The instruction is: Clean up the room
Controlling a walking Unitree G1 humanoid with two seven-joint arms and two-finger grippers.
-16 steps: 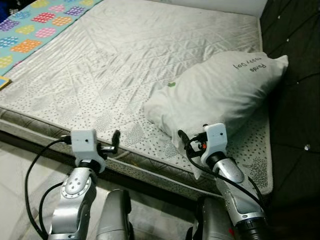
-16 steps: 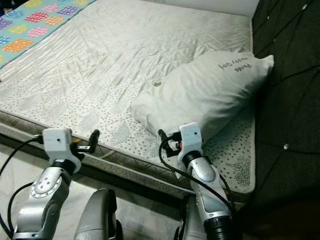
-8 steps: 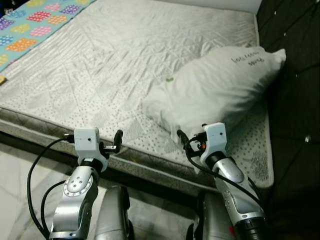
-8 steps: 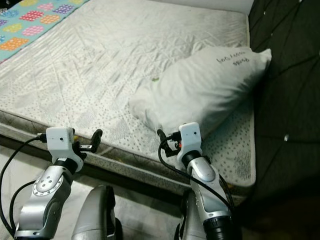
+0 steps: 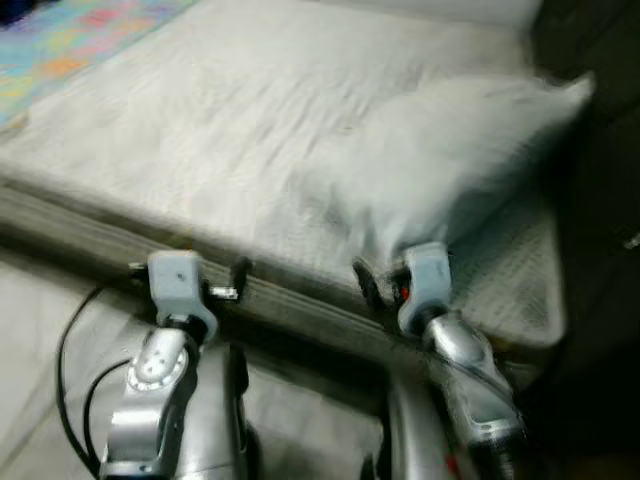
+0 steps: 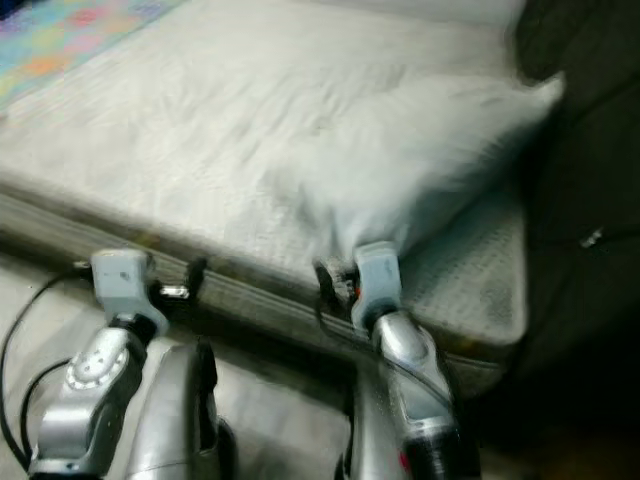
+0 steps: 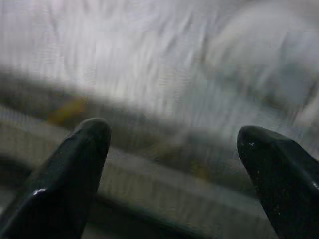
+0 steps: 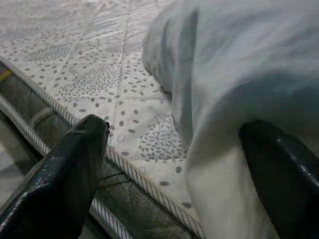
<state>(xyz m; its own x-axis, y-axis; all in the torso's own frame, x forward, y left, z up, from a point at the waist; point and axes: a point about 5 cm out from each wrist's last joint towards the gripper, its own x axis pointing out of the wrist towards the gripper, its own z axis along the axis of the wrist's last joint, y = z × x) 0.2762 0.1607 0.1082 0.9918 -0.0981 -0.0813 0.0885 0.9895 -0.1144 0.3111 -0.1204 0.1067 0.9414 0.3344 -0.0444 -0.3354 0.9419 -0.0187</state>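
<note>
The head views are blurred. A white pillow (image 5: 450, 160) lies on the right side of a bare quilted mattress (image 5: 200, 130), and its near corner hangs toward the bed's front edge. My right gripper (image 8: 174, 149) is open just in front of that corner, and the pillow's cloth (image 8: 234, 99) lies close against one finger. My left gripper (image 7: 174, 149) is open too, held before the mattress's side edge (image 7: 149, 174) with nothing between its fingers. Both arms (image 5: 160, 370) are raised at the bed's front.
A colourful patterned sheet (image 5: 60, 50) covers the far left of the bed. A dark padded headboard (image 5: 600, 150) stands along the right side. Pale floor (image 5: 40, 330) runs in front of the bed.
The whole picture has shifted and blurred, so the camera is moving. Both arms have moved lower in front of the bed, with the pillow lying as before.
</note>
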